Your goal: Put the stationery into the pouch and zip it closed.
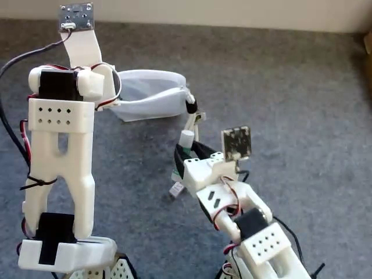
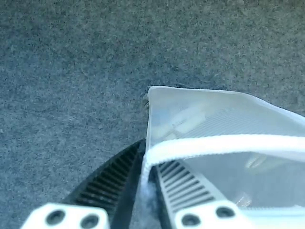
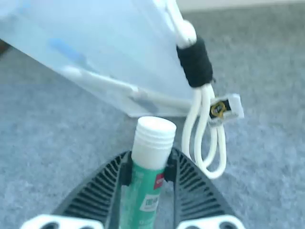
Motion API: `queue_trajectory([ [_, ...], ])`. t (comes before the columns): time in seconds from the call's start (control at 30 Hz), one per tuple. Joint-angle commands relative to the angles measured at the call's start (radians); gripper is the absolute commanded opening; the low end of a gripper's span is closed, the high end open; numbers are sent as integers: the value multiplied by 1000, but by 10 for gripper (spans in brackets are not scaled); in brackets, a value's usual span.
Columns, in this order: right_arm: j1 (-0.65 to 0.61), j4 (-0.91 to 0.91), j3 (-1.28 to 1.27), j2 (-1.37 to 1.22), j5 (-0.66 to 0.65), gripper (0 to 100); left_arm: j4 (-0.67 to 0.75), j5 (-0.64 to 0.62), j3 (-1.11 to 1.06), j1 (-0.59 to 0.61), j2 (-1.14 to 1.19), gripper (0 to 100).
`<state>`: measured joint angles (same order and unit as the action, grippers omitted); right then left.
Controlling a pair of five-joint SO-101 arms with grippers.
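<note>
Now | right hand [image 3: 148, 164] clamps glue stick [image 3: 142, 193] | capped end toward pouch [image 3: 95, 47]

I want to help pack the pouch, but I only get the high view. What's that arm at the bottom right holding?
Observer: A glue stick with a white cap and a green label, gripped between the right gripper's fingers.
Operator: Is the other arm holding the pouch?
Observer: Yes. The left gripper's fingers pinch the pouch by its white rim.
</note>
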<state>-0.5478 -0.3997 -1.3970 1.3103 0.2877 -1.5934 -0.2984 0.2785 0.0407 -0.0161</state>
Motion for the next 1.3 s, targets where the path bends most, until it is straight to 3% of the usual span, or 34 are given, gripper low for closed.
queue_trajectory([
  [0.0, 8, 39, 8, 101, -14, 15, 6, -5, -24, 15, 19, 8],
  [0.27, 7, 51, 21, 148, -14, 15, 5, -5, -24, 15, 22, 8],
  [0.47, 8, 222, 53, 147, -14, 15, 5, -5, -24, 15, 22, 8],
  [0.67, 7, 272, 180, 145, -153, 15, 9, -5, -24, 15, 22, 8],
  [0.93, -87, 415, 243, 143, -245, 4, 11, -5, -24, 12, 24, 8],
  [1.27, -87, 642, 248, 76, -255, 4, 11, -5, -24, 12, 24, 8],
])
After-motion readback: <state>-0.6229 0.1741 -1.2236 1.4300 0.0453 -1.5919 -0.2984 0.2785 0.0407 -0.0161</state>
